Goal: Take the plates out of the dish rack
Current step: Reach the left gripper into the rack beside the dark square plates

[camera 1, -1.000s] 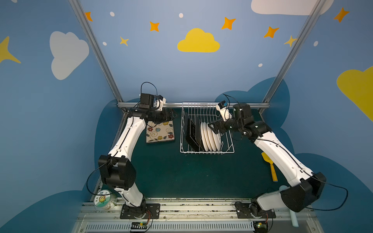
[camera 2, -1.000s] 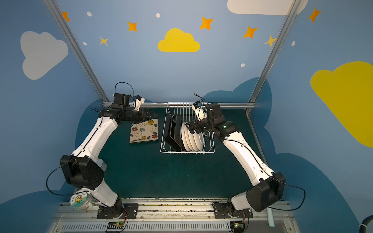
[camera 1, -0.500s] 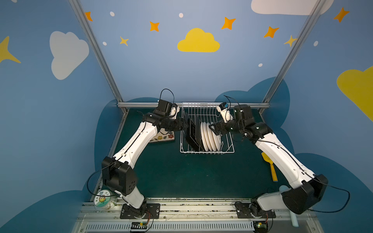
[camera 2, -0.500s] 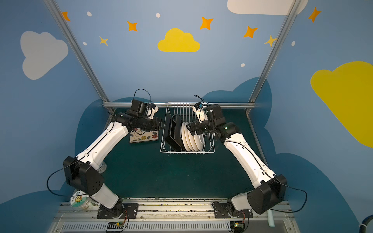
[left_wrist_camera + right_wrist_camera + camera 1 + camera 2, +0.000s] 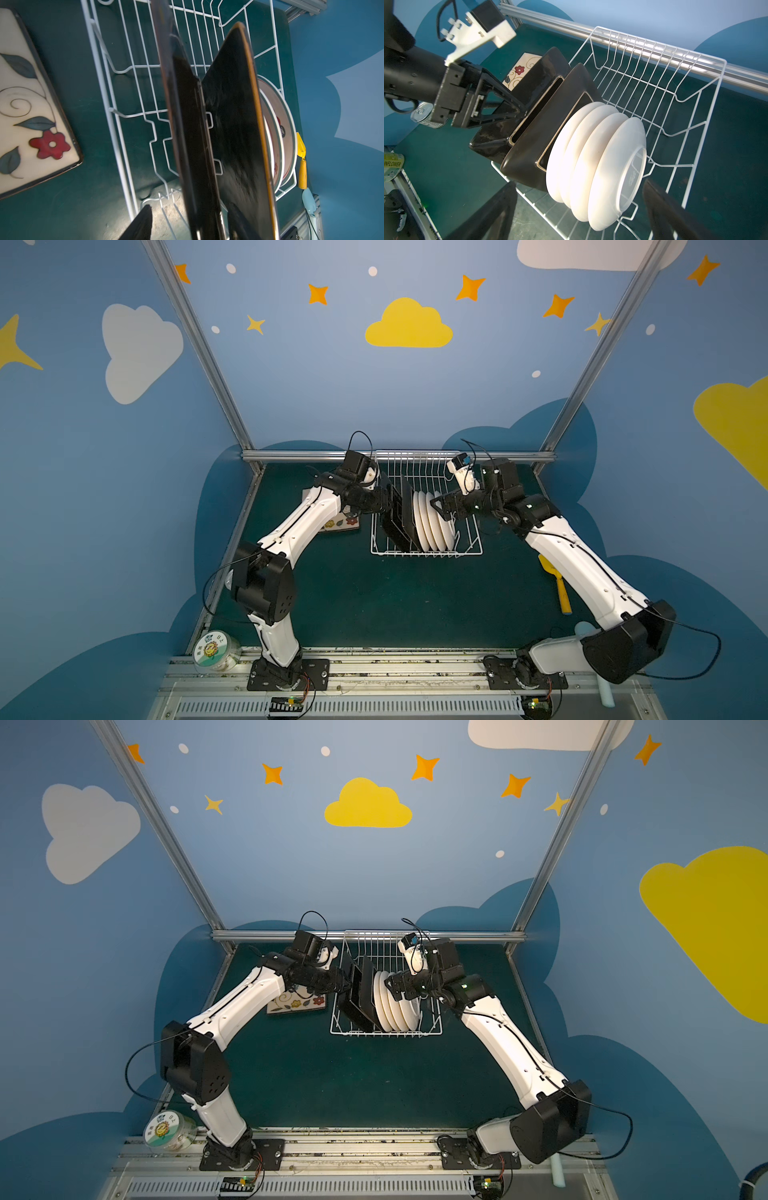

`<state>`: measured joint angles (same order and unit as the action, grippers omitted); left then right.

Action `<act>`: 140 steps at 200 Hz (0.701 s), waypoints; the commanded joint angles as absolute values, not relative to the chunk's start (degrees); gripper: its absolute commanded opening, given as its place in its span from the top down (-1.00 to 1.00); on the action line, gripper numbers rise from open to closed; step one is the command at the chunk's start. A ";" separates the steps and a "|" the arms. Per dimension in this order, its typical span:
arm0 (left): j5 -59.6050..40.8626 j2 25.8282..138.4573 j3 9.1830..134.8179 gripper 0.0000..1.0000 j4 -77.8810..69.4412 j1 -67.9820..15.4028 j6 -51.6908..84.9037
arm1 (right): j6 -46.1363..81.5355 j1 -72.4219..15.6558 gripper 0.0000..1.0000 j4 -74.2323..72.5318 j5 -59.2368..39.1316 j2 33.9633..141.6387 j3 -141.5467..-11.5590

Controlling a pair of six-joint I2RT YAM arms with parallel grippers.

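The white wire dish rack (image 5: pixel 469 549) (image 5: pixel 432 1032) holds two black-backed square plates (image 5: pixel 401 514) (image 5: pixel 361 994) and several round cream plates (image 5: pixel 432 522) (image 5: pixel 602 155), all on edge. My left gripper (image 5: pixel 392 502) (image 5: pixel 190 222) is open and straddles the top edge of the outer square plate (image 5: pixel 187 124) (image 5: pixel 542 70). One finger stands apart from it, the other lies between the two black plates. My right gripper (image 5: pixel 438 504) (image 5: pixel 581 207) is wide open above the round plates without touching them. A third square plate (image 5: pixel 336 524) (image 5: pixel 27 116) lies face up left of the rack.
A yellow spatula (image 5: pixel 559 589) and a pale blue one (image 5: pixel 586 628) lie under my right arm at the mat's right edge. A clear tub with a sunflower label (image 5: pixel 214 651) sits at the front left corner. A metal rail (image 5: pixel 291 455) runs behind the rack.
My left arm swung right from above the flat square plate to the rack, and its jaws narrowed around the outer black plate. The right arm barely moved.
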<state>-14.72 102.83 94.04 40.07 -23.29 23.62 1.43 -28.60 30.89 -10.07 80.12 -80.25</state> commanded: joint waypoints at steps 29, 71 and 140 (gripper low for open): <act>-14.48 106.40 96.28 -0.06 38.67 -24.13 24.30 | 2.82 -28.78 -0.88 29.08 -10.72 79.03 -79.99; -13.78 108.10 97.89 0.02 39.19 -24.70 24.52 | 2.72 -28.75 -0.88 29.00 -10.68 79.18 -79.98; -11.02 109.43 98.78 0.22 40.38 -25.49 25.48 | 2.56 -28.74 -0.88 28.83 -10.81 79.38 -80.07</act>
<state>-12.64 107.96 97.71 38.94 -24.93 25.30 2.59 -28.60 29.76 -10.44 80.12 -80.25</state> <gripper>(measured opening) 0.408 0.940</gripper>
